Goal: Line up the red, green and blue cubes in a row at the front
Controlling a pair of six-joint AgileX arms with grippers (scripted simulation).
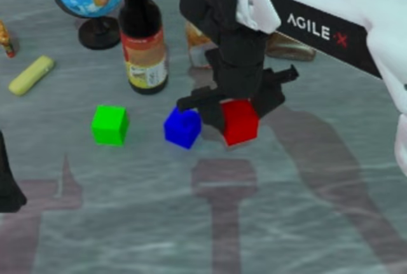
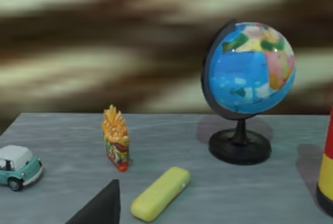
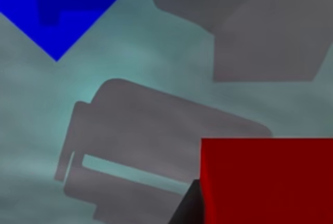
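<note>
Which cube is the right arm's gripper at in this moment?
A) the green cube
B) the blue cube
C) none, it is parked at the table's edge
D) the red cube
D: in the top view the right gripper sits directly over the red cube, with the blue cube just beside it toward the left and the green cube farther left, untouched.

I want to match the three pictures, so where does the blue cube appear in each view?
Top view: the blue cube lies mid-table, between the green cube and the red cube.
Left wrist view: not in it.
Right wrist view: a corner of it fills one corner of the picture.
Shared landmark: the red cube, at the right claw.
</note>
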